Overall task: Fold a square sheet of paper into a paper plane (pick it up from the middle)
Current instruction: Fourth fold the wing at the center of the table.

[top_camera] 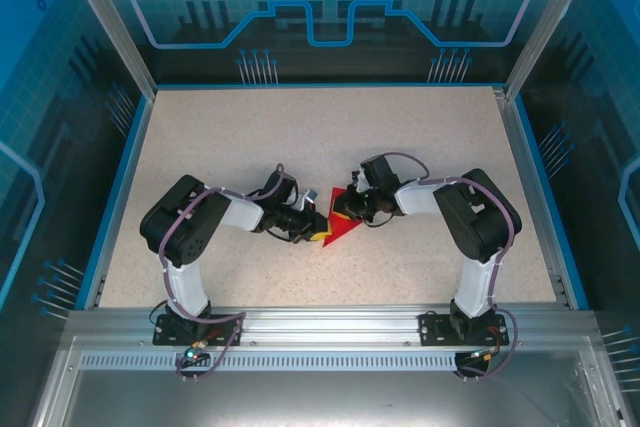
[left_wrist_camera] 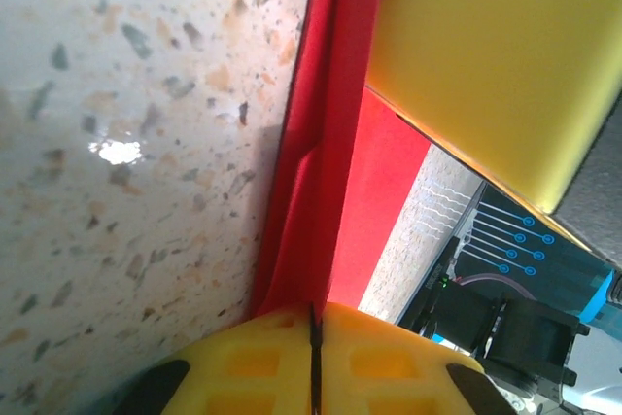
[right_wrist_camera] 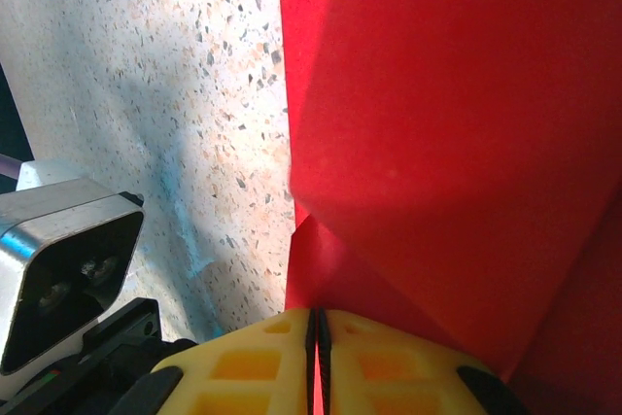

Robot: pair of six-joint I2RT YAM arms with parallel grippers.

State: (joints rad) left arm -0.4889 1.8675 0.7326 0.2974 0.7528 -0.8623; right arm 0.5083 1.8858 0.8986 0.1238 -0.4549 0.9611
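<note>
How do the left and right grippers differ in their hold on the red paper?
The left gripper pinches the red paper at a narrow creased fold on its left; the right gripper pinches under a broad flap on its right. The right gripper sits farther from the bases than the left gripper. Both have fingers shut on the paper.

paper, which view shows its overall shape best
Top external: there the paper shows its outline, a pointed red wedge. The left wrist view catches a creased strip of it up close, the right wrist view a broad flat flap.
</note>
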